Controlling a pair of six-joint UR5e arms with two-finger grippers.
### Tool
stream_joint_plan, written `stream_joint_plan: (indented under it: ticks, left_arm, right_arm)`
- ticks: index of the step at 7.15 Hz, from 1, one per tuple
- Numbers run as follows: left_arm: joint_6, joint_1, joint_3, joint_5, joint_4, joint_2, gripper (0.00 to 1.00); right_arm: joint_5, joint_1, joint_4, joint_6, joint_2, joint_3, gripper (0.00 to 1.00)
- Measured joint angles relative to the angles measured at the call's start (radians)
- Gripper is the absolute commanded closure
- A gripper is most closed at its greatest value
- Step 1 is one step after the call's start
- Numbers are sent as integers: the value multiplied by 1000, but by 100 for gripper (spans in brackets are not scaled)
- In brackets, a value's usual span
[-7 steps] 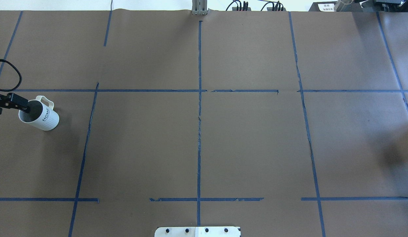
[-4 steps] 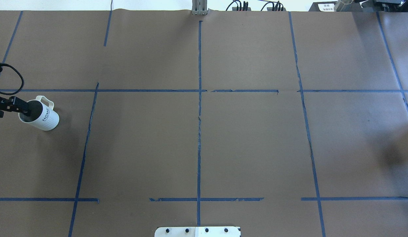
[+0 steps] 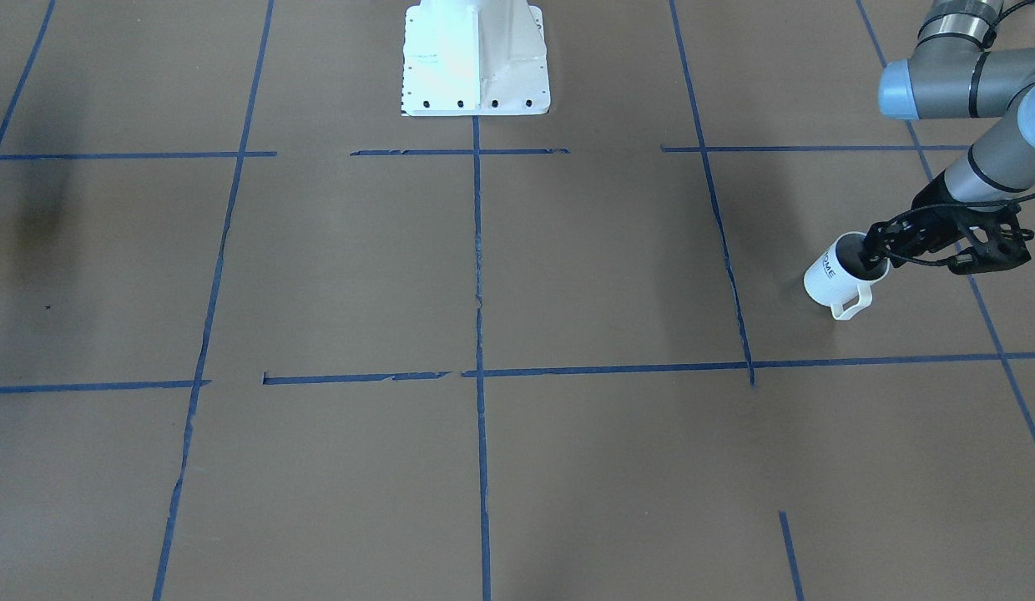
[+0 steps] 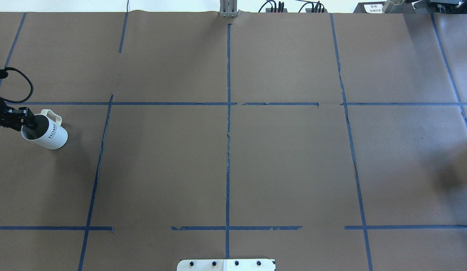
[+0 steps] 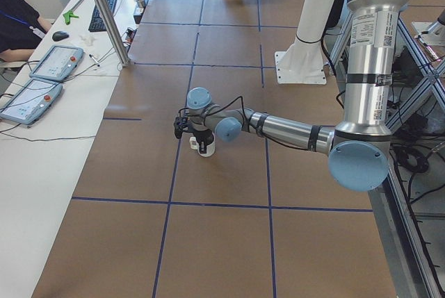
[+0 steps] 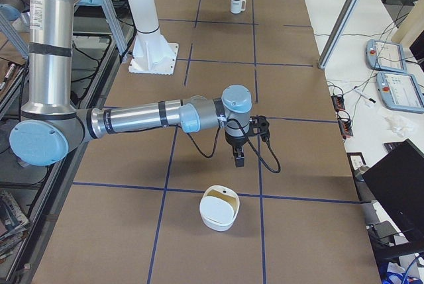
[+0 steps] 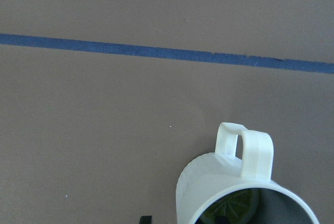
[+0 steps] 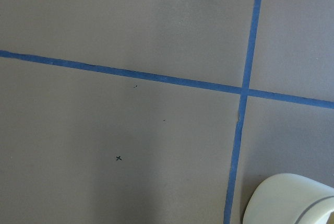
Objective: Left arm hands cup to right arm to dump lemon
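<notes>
cup (image 4: 49, 133): left gripper (image 4: 28, 122) is straddling its rim, one finger dipping inside, clamped or loose I cannot tell | cup is standing upright near the table's (image 4: 233, 169) left edge, lemon (image 7: 237, 205) lying inside | right gripper (image 6: 237, 159) is hanging well apart, near a white bowl (image 6: 218, 211), its opening unreadable | lift, handover and dump are not yet done

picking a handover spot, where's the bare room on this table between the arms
The middle of the table is bare, from the tape line beside the cup across to the right-hand squares. Crowded only at the ends: left gripper at the cup, white bowl near the right gripper.
</notes>
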Motion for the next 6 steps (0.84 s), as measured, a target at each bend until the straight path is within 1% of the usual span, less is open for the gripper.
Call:
stream_joint_plan:
  ticks: [1,2,3,5,6]
  left_arm:
    - [-2,0,1,0,0,-1,84]
    - [-3,-1,0,0,0,-2,100]
    - [-4,-1,-5,-2,0,-2,100]
    - [-6,-11,-30,-64,9,-2,100]
    - [-6,-36,-60,-88,22,-4,100]
  right_arm:
    - [0,0,0,0,0,0,0]
    - [0,0,0,0,0,0,0]
    - [0,0,0,0,0,-1,0]
    - [0,-1,0,0,0,0,0]
    - [0,-1,0,0,0,0,0]
